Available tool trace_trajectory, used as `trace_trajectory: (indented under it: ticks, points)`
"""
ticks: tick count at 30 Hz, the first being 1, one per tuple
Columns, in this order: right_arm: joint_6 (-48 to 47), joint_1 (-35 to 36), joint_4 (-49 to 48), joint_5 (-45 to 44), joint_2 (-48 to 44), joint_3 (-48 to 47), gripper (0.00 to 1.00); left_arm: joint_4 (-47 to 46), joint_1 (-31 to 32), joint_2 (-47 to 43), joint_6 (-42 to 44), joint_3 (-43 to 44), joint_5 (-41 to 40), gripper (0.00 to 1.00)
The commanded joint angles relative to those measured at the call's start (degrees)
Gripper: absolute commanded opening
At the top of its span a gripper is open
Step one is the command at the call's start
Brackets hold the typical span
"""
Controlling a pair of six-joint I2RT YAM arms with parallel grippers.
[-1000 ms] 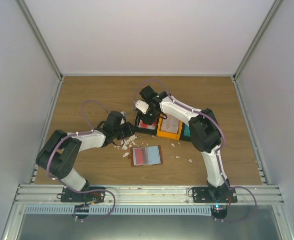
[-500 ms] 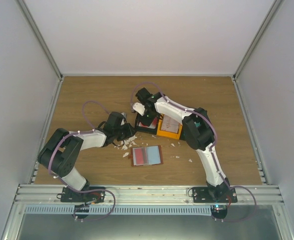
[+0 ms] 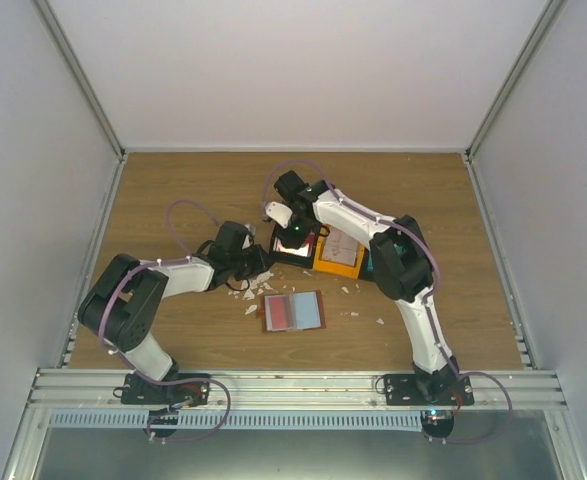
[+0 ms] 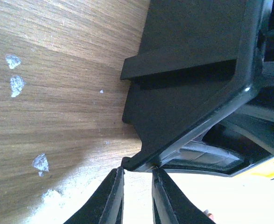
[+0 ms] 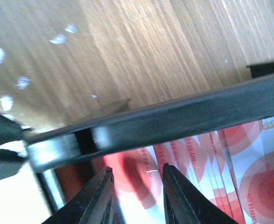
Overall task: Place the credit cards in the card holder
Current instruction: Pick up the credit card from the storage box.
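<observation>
Count two arms, three trays and one card holder on the wooden table (image 3: 173,190).

Locate the card holder (image 3: 293,311) at front centre. Lies flat and open with the inner side up, reddish at the left and pale blue at the right, well apart from both grippers.

Locate the black tray (image 3: 291,261) behind the holder, with the orange tray (image 3: 335,270) just beside it on the right. Note one pale rectangle inside the orange tray.

Locate the credit cards (image 5: 249,177) inside the black tray: white with red blotches, fanned and overlapping. Read at least four card edges in the right wrist view; cannot fix the full count.

Find the right gripper (image 5: 137,169) set down into the black tray, just inside its rim. Stands with jaws parted over the topmost card, clamping nothing visible.

Find the left gripper (image 4: 137,170) low at the black tray's near-left corner, fingers (image 4: 113,196) narrowly apart and tips at the corner edge. Cannot tell whether clamped on that corner or merely set against it.

Note the white scraps (image 3: 251,309) — a cluster between the left gripper and the holder, too tight to count, plus three more to the holder's right. Count at least four in the left wrist view.
</observation>
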State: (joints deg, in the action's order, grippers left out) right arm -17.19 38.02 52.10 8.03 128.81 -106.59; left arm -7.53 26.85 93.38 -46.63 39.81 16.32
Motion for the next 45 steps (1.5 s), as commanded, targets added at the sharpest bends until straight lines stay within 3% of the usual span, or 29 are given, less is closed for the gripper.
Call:
trace_trajectory:
  ticks: [1,14,27,36,45]
  points:
    - [-0.27,1.00,2.93,6.47,-4.41,0.77,0.29,-1.79,-0.43,1.44,1.39,1.70,-1.57,0.20]
    - [-0.04,1.97,3.10,7.86,-6.74,4.96,0.24,-1.20,-0.48,0.72,1.28,1.31,-2.37,0.19]
    - [1.17,2.12,0.70,4.29,-5.25,5.41,0.28,0.21,-0.48,-2.25,1.59,0.23,-3.55,0.19]
    - [1.89,2.67,0.14,3.58,-8.49,5.59,0.06,0.59,-0.48,-3.11,1.91,0.04,-3.60,0.19]
    - [5.68,2.52,-3.89,-4.22,-12.02,6.24,0.01,0.08,-0.52,-4.64,2.06,-0.02,-3.09,0.21]
